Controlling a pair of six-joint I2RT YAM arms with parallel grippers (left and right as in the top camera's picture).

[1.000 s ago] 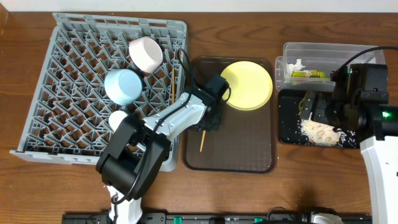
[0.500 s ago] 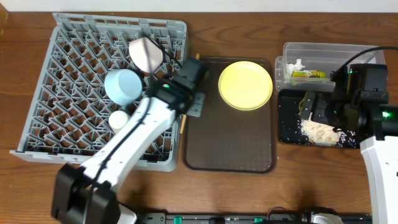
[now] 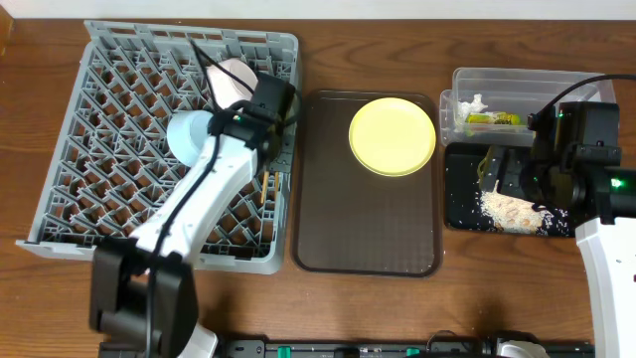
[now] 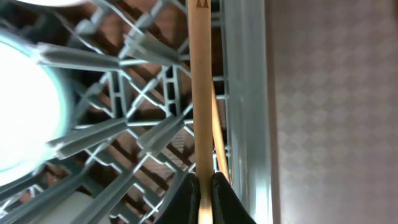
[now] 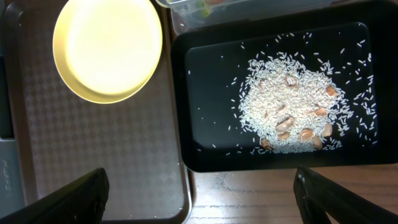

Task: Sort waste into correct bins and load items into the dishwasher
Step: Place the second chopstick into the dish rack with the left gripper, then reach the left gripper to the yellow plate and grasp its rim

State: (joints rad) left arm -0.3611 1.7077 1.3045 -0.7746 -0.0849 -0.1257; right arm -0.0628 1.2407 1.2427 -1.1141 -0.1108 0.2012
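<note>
Left wrist view: at the bottom centre, the left gripper (image 4: 206, 186) has its two black fingers pressed together on a thin wooden chopstick (image 4: 200, 93), which runs straight up the frame. A second chopstick (image 4: 219, 149) slants just behind it. Both are inside the large square grey plastic dish rack (image 4: 242, 93), close against its right wall and above the lattice floor.

Right wrist view: the right gripper (image 5: 200, 174) hangs with its fingers spread wide at the bottom corners, holding nothing. Beneath it, on the right of the frame, lies the shallow black rectangular tray (image 5: 211, 93). It holds a heap of loose whitish rice scraps (image 5: 286, 93) mixed with a few brownish bits. In the upper left, the round yellow plate (image 5: 107, 46) sits on the large brown serving tray (image 5: 93, 149).

Overhead view: the rack fills the left side, and the left arm reaches across it to its right edge. The light blue bowl (image 3: 189, 137) sits in the rack just left of the arm. The white bowl (image 3: 231, 80) lies higher up, near the rack's top edge. In the middle, the brown tray carries the plate in its upper right corner. At the far right, the black tray lies just below the clear plastic rectangular tub (image 3: 527, 78). At its left end the tub holds the green-and-yellow snack wrapper (image 3: 494, 118) and the small crumpled white tissue (image 3: 477, 101).
</note>
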